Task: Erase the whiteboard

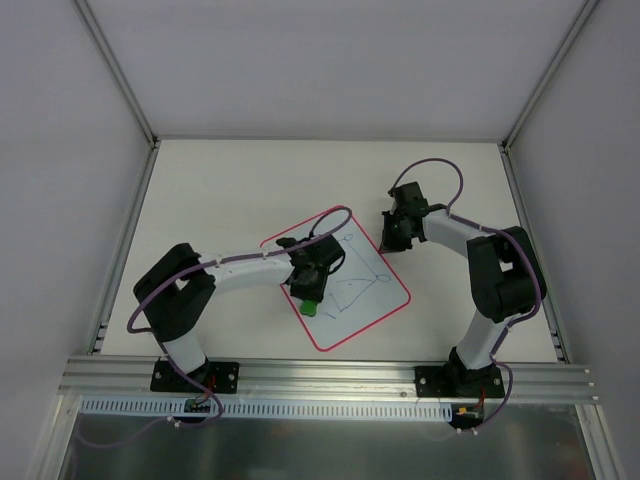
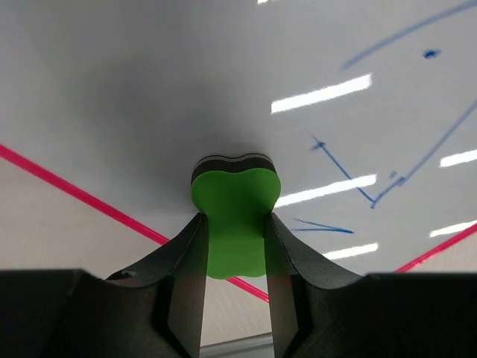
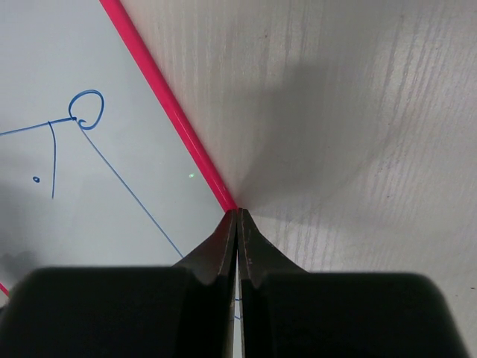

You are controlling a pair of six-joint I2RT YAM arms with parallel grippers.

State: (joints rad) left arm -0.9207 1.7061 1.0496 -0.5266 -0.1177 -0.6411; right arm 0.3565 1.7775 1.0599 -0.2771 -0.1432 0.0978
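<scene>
The whiteboard is a flat white rectangle with a thin red border and rounded corners. It lies flat on the pale bench, about midway between the two arms and turned so one corner points toward the near edge. Thin blue lines cross its surface: long straight strokes meeting at angles, a few short dashes and dots. In the right wrist view one stroke ends in a small loop. The glossy surface reflects bright strips of ceiling light.

On the left half of the board stands a small green eraser, lobed in outline, with a dark layer on the face turned to the board. It presses against the white surface just inside the red border. The left tool has its two dark fingers partly closed against the eraser's sides, gripping it.

The right tool is closed tight with nothing between its fingers. Its tip sits at the red border on the board's right side, where board meets bench, and seems to touch it.
</scene>
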